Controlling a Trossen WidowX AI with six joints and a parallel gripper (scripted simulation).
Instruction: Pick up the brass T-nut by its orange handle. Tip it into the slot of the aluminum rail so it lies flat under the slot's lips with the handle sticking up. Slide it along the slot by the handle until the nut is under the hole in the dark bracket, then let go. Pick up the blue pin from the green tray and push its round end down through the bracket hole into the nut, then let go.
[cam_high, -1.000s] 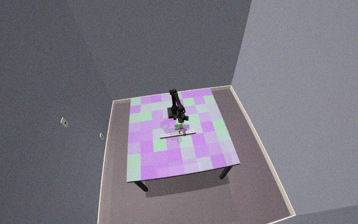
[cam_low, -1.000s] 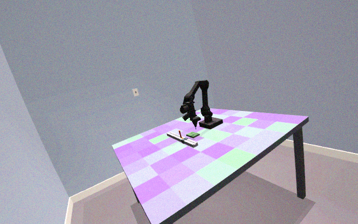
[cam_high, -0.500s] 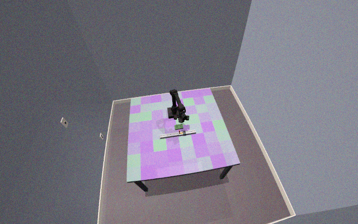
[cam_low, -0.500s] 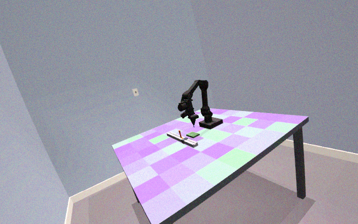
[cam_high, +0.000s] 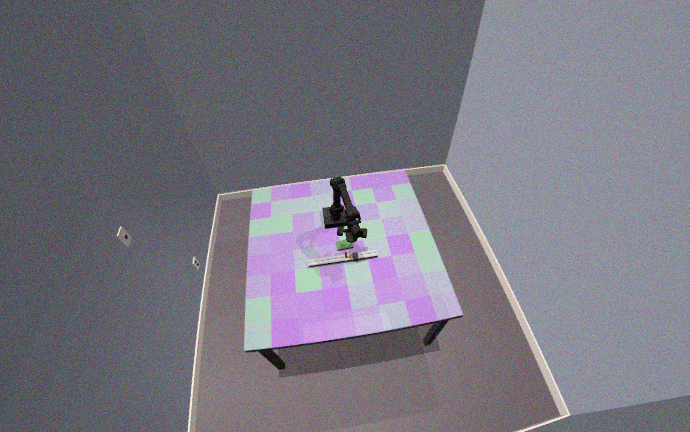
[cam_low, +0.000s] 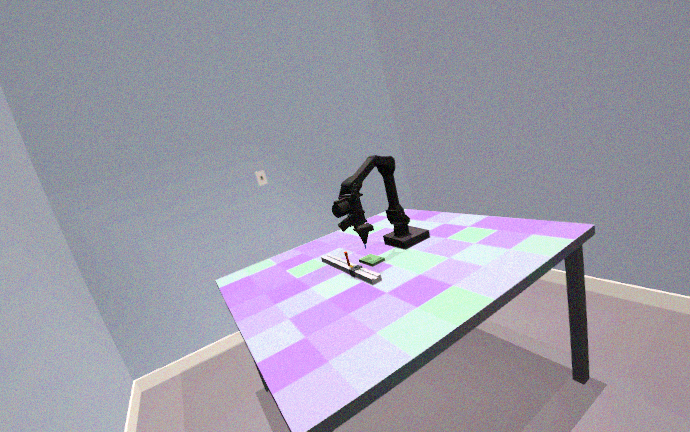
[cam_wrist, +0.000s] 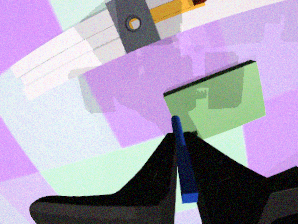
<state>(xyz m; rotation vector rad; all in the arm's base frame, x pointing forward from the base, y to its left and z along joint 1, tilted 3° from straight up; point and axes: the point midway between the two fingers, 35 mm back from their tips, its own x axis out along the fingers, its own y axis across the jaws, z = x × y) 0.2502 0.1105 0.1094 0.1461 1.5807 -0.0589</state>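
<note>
Looks like the pin carry to me. The gripper (cam_high: 349, 241) (cam_low: 365, 245) (cam_wrist: 178, 139) is clamped on the blue pin (cam_low: 365, 247) (cam_wrist: 185, 167), rounded end out past the fingertips, a bit slanted in the wrist view. I'd stay high, square the pin up over the hole, then go down slow and straight — if it catches the rim, back off rather than lean on it, or it'll probably twist in the grip.

The green tray (cam_high: 344, 245) (cam_low: 371, 260) (cam_wrist: 235, 95) is just ahead of and below the gripper. Farther ahead, left in the wrist view, the dark bracket (cam_high: 355, 256) (cam_low: 355, 267) (cam_wrist: 141, 40) straddles the rail (cam_high: 325, 261) (cam_low: 335, 263) (cam_wrist: 50, 65). Brass shows beside it, but I can't tell if the nut's hole lines up. Main snag is the upright orange handle (cam_high: 346, 253) (cam_low: 347, 258) — come in from the tray side, where there's more room.
</note>
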